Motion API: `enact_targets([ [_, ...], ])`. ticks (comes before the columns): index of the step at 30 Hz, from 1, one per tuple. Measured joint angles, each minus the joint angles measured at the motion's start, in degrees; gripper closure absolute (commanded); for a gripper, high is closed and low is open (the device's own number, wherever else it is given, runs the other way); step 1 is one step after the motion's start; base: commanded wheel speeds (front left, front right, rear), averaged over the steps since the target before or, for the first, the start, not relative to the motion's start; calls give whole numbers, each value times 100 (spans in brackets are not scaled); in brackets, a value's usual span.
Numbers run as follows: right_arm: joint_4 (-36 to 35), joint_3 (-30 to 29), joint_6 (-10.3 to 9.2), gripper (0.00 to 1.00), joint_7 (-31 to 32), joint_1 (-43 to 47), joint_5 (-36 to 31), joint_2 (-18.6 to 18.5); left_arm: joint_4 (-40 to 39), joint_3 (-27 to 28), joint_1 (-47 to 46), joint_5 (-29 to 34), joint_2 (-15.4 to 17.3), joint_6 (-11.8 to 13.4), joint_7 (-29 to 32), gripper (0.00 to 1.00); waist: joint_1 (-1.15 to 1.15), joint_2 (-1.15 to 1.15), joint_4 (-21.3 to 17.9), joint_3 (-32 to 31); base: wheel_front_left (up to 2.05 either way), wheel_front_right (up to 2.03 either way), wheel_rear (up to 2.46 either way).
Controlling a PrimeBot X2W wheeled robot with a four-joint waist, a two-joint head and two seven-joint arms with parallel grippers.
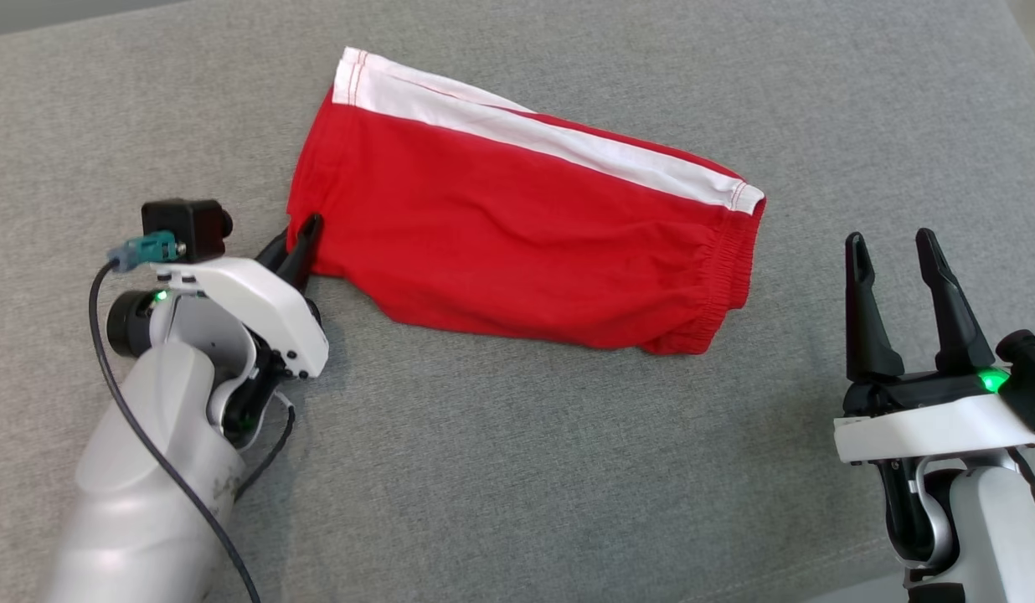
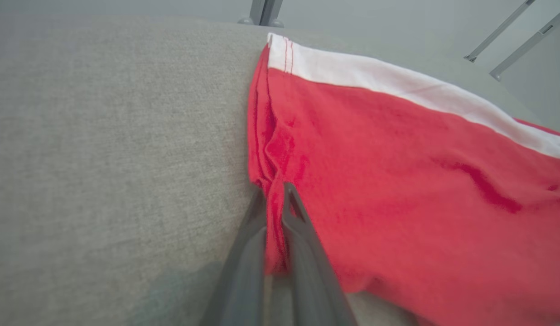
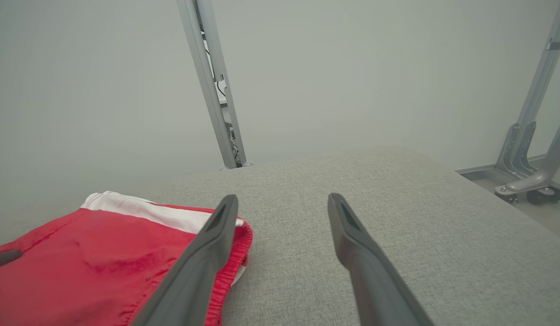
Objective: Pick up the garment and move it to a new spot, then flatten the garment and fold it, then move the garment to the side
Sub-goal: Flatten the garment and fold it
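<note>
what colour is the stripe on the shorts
The stripe is white, on red shorts; head view shows it best.

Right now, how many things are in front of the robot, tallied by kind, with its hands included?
Garments: 1, the red fabric shorts with a white side stripe
Robot hands: 2, the left hand shut on the shorts' edge, the right hand open and apart from them
Surfaces: 1, the grey woven cloth surface under the shorts
Total: 4

Red shorts (image 1: 517,243) with a white side stripe lie folded and slightly rumpled on a grey cloth surface (image 1: 517,469), gathered waistband toward the right, hemmed leg opening toward the left.
</note>
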Motion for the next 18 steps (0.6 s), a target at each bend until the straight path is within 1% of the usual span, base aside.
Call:
enact_targets([
  [6,19,-73,0,0,0,57,-1,-46,-225,88,461,-225,-86,-15,-588,100,0,0,193,-93,0,0,0],
  [11,0,-215,0,0,65,192,-3,-116,-762,69,1121,-210,-240,205,-975,100,0,0,475,-197,0,0,0],
  [15,-40,-265,0,0,178,310,-13,-158,-1422,9,1740,-211,-364,413,-1073,100,0,0,739,-305,0,0,0],
  [18,-87,-287,0,0,275,370,-31,-193,-1954,-33,2169,-229,-390,588,-995,100,0,0,901,-403,0,0,0],
])
